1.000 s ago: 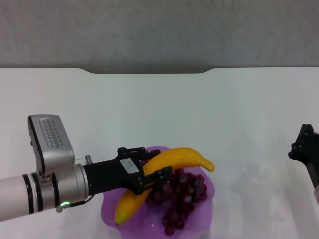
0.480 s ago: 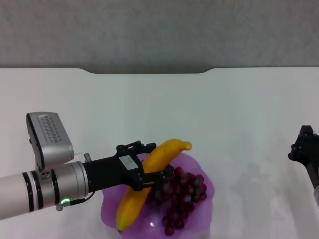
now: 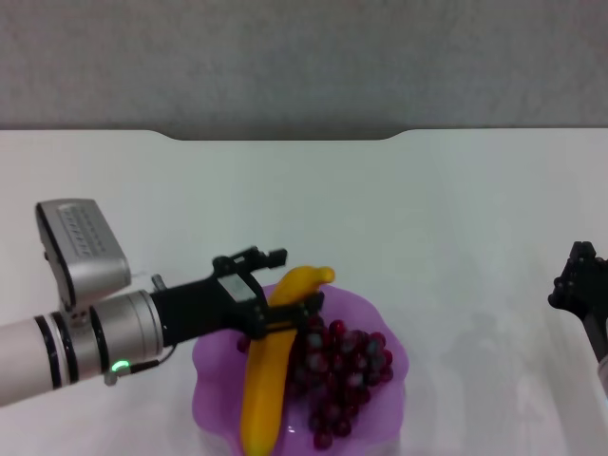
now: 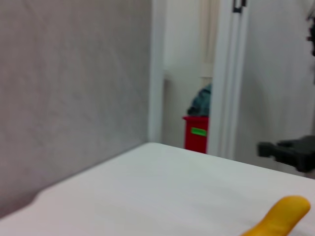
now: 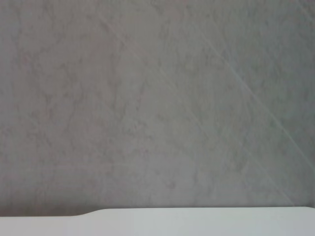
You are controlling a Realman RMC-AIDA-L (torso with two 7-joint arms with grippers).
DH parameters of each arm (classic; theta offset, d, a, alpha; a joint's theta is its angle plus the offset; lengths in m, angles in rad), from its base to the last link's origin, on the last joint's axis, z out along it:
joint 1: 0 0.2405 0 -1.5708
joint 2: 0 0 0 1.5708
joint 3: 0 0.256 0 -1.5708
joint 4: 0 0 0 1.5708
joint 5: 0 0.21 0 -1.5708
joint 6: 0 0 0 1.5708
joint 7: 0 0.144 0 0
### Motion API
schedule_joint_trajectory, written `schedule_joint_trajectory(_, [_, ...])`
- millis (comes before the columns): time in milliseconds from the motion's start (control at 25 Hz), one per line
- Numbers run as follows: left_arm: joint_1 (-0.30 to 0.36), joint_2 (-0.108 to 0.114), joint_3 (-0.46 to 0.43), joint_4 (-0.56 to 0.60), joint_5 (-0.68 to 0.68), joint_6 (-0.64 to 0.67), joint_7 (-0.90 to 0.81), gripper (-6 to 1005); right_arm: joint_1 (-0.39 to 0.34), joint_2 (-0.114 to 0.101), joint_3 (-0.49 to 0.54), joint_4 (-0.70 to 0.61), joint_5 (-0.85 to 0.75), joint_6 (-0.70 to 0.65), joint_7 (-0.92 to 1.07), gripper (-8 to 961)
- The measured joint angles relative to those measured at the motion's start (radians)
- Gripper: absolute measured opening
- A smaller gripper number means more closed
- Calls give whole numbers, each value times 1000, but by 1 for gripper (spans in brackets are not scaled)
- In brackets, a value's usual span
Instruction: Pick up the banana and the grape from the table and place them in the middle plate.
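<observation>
**Left gripper at banana over the purple plate**

Left gripper reached in from the left over the near-left part of the table. Its black fingers were spread on either side of the banana, near the fruit's far end; whether the pads pressed the skin or stood just clear of it could not be told. From the head view the banana ran near-to-far across the left half of the plate, its near end over the near rim, its far tip over the far rim. In the left wrist view only the yellow end of the banana showed, above the white tabletop.

Plate contents: the grape bunch lay in the right half, touching the banana along its right side.

Right gripper sat at the right edge of the table, well apart from the plate; fingers closed.
</observation>
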Motion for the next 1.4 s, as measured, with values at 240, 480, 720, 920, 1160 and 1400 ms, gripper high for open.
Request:
schedule_joint_trajectory(240, [3, 22, 0, -9, -109, 0, 35, 877, -1, 0, 0, -1, 0, 0, 1, 21])
schedule_joint_trajectory(480, [8, 34, 3, -10, -117, 94, 31, 875, -3, 0, 2, -2, 0, 0, 1, 21])
schedule_joint_trajectory(720, [20, 38, 5, -11, -123, 169, 33, 873, -4, 0, 3, -1, 0, 0, 1, 21])
schedule_joint_trajectory(920, [44, 44, 2, -11, -180, 206, 47, 872, -5, -1, 4, 0, 0, -5, 1, 21])
schedule_joint_trajectory(1160, [86, 46, 1, -11, -310, 251, 118, 870, -5, -1, 4, 0, 0, -7, 2, 21])
schedule_joint_trajectory(1400, [139, 43, 1, -11, -446, 293, 199, 868, -4, -2, 4, 0, 0, -8, 2, 21])
